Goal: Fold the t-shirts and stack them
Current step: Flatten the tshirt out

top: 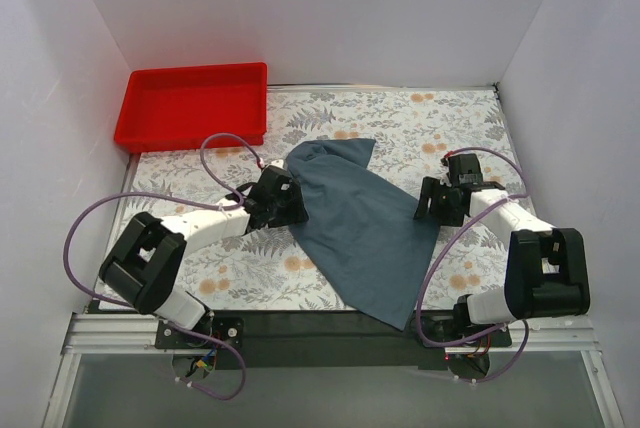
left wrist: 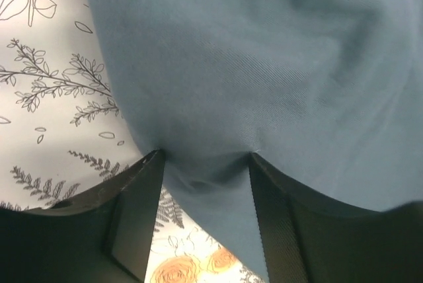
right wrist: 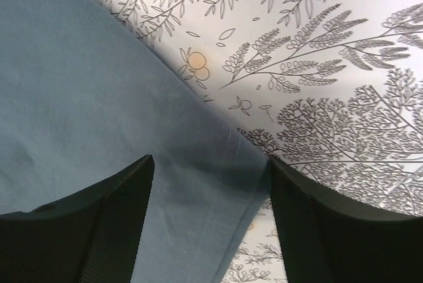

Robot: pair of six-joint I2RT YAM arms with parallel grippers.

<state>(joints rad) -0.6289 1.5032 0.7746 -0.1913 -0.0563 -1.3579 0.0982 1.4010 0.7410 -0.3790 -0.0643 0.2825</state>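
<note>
One slate blue-grey t-shirt (top: 360, 223) lies spread flat and diagonal on the flowered table cover, its lower corner hanging over the near edge. My left gripper (top: 288, 198) is at the shirt's left edge. In the left wrist view the shirt (left wrist: 264, 65) fills most of the frame and the jaws of the left gripper (left wrist: 205, 157) stand wide apart with the cloth's edge between them. My right gripper (top: 433, 204) is at the shirt's right edge. In the right wrist view its jaws (right wrist: 211, 161) are also wide apart, straddling the hem of the shirt (right wrist: 86, 111).
A red tray (top: 192, 72) stands at the back left, with nothing in it. The flowered cover (top: 440, 118) shows around the shirt. White walls close in the left, back and right sides. A black rail runs along the near edge.
</note>
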